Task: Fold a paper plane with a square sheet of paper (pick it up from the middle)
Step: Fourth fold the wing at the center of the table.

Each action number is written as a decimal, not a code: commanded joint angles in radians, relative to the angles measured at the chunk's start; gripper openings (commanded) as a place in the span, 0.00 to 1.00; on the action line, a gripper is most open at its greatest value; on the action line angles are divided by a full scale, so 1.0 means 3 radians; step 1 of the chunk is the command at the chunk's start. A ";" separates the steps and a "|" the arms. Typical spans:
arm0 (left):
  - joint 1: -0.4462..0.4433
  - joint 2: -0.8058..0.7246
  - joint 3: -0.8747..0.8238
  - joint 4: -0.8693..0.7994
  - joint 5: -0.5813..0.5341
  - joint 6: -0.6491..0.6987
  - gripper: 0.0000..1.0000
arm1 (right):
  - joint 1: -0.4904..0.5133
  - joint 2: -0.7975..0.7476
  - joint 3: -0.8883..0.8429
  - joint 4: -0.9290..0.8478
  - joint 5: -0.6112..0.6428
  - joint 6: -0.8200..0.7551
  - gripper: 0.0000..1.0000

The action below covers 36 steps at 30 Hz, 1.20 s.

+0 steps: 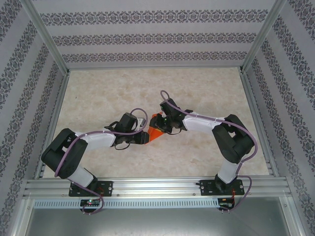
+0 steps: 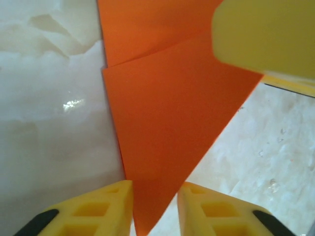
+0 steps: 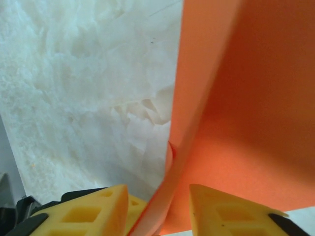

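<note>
One sheet of paper point(image 1: 156, 132), bright orange and already creased into a pointed shape, lies near the middle of the pale marbled table point(image 1: 123, 93), between the two arms. In the left wrist view a diagonal fold crosses it, and its narrow tip reaches down between the left gripper point(image 2: 155, 189), whose yellow fingers stand apart on either side without pinching it. A yellow finger point(image 2: 266, 34) of the other arm hangs over its far corner. The right gripper point(image 3: 158, 191) is also spread, with a raised, curling edge of the sheet running loosely through the gap.
</note>
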 commanded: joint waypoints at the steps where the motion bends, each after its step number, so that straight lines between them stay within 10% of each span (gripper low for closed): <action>1: -0.0151 -0.0080 0.0130 -0.0215 -0.0275 0.0244 0.37 | 0.0032 0.0029 0.0085 -0.0051 0.0066 -0.0008 0.33; 36: -0.0779 0.0198 0.0468 -0.0636 -0.1511 0.0611 0.37 | -0.0027 -0.0001 0.0041 0.0139 -0.0087 0.0028 0.22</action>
